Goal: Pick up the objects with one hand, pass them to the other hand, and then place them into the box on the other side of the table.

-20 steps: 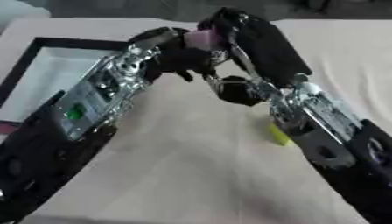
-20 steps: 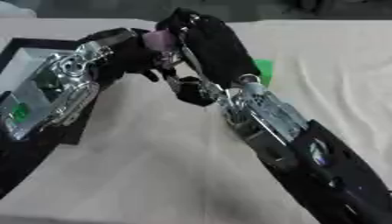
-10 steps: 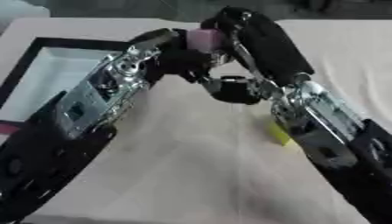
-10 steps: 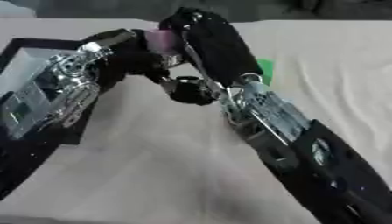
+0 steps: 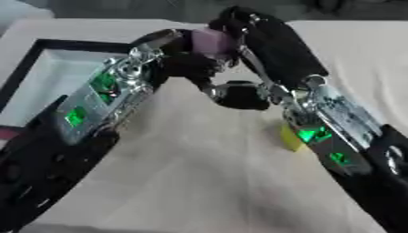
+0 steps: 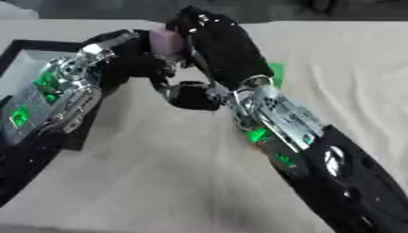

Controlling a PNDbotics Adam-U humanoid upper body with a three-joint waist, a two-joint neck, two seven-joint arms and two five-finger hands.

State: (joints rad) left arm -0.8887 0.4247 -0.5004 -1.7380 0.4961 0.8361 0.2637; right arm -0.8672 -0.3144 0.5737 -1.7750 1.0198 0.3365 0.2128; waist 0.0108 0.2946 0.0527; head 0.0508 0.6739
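Left eye view shows both hands meeting over the table — left hand (image 5: 179, 54) and right hand (image 5: 255, 38) each gripping the pink block (image 5: 210, 41).

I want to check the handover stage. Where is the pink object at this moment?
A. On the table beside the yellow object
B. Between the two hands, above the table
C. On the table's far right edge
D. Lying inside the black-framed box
B: the pink object sits up between the left hand and the right hand, which meet above the table, outside the box.
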